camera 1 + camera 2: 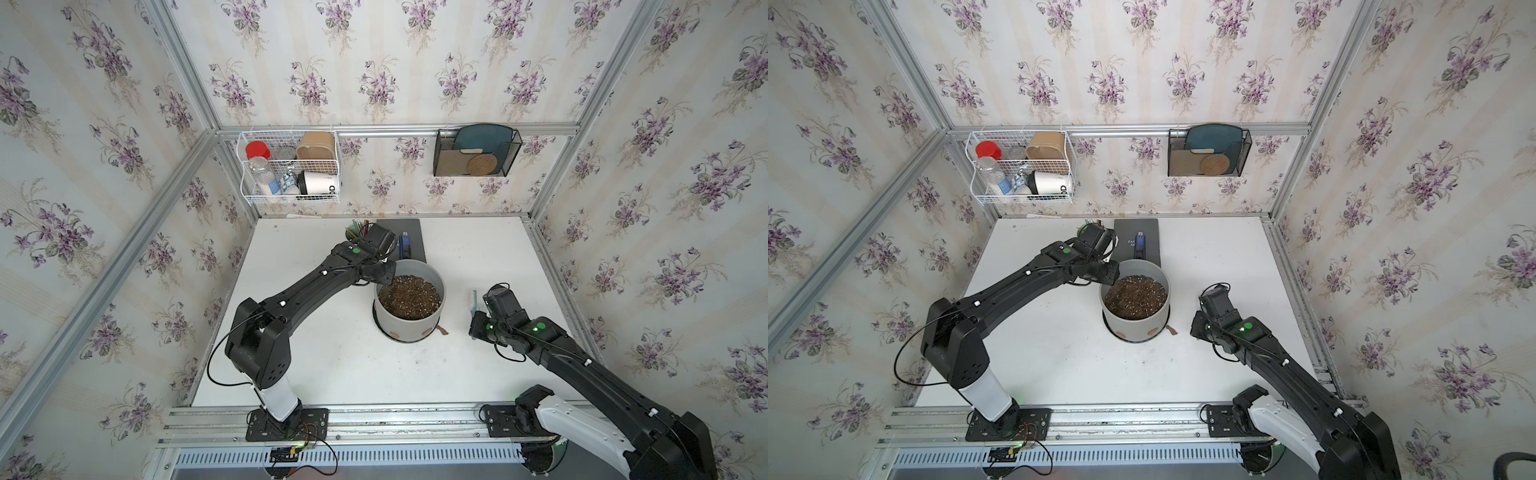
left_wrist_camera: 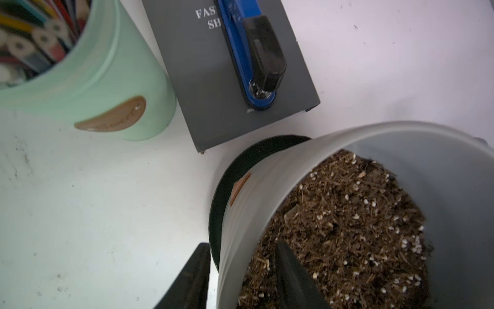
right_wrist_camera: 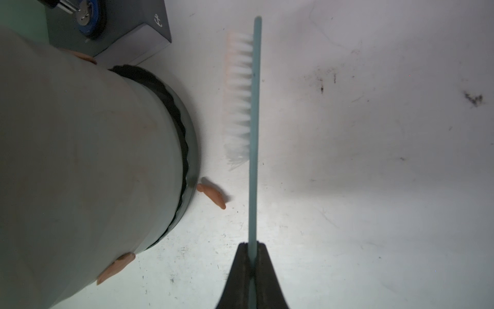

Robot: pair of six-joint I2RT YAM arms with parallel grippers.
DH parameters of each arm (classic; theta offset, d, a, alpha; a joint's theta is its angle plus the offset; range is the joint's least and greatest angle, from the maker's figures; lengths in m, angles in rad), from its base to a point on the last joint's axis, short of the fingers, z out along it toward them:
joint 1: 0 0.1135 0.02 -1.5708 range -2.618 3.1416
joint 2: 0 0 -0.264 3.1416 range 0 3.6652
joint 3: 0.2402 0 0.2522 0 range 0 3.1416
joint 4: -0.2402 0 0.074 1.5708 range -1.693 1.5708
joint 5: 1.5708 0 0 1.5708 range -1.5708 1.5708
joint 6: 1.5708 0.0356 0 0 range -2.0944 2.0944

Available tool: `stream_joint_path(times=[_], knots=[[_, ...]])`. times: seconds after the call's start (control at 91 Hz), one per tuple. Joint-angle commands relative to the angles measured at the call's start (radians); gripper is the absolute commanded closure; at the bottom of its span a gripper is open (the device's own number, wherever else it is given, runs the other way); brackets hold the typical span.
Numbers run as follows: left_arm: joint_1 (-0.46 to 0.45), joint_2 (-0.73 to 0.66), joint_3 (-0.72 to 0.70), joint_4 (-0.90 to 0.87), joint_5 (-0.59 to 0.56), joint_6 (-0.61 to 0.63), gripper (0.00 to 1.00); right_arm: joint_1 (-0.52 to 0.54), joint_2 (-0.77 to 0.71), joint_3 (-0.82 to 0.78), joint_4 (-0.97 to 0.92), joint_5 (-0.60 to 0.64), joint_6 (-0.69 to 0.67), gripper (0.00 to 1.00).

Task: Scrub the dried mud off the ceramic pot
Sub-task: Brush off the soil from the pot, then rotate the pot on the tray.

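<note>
The ceramic pot (image 1: 409, 328) (image 1: 1133, 328) is light grey, filled with dark soil, and stands on a black saucer at mid-table. Dried mud patches (image 1: 393, 333) (image 3: 116, 267) (image 2: 239, 187) stick low on its wall. One flake (image 3: 212, 196) lies on the table by the saucer. My left gripper (image 2: 242, 243) is open and straddles the far-left rim, one finger outside and one over the soil, neither touching the wall. My right gripper (image 3: 252, 244) is shut on the teal handle of a brush (image 3: 254, 133) (image 1: 473, 300). The brush's white bristles face the pot, a short gap away.
A mint-green pencil cup (image 2: 107, 80) (image 1: 355, 232) and a grey book (image 2: 192, 80) with a blue stapler (image 2: 256, 53) stand just behind the pot. A wire basket (image 1: 291, 166) and a black mesh holder (image 1: 476, 151) hang on the back wall.
</note>
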Motion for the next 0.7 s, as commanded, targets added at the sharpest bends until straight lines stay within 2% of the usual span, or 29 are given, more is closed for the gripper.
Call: stream_joint_path(times=[0.0,0.121,0.264,0.506,0.692], knots=[[0.001,0.055,0.058,-0.015,-0.019,0.051,0.53,0.005,-0.027,-0.016,0.006,-0.029,-0.003,1.00],[0.000,0.128,0.126,-0.060,-0.003,0.068,0.53,0.005,-0.059,-0.031,-0.006,-0.037,0.012,1.00],[0.000,0.143,0.119,-0.057,0.012,0.068,0.54,0.005,-0.085,-0.047,-0.004,-0.054,0.028,1.00],[0.002,0.094,0.084,-0.075,-0.050,0.054,0.74,0.007,-0.079,-0.062,0.009,-0.068,0.032,1.00],[0.001,0.060,0.033,-0.073,-0.040,0.035,0.85,0.007,-0.073,-0.064,0.021,-0.075,0.031,1.00]])
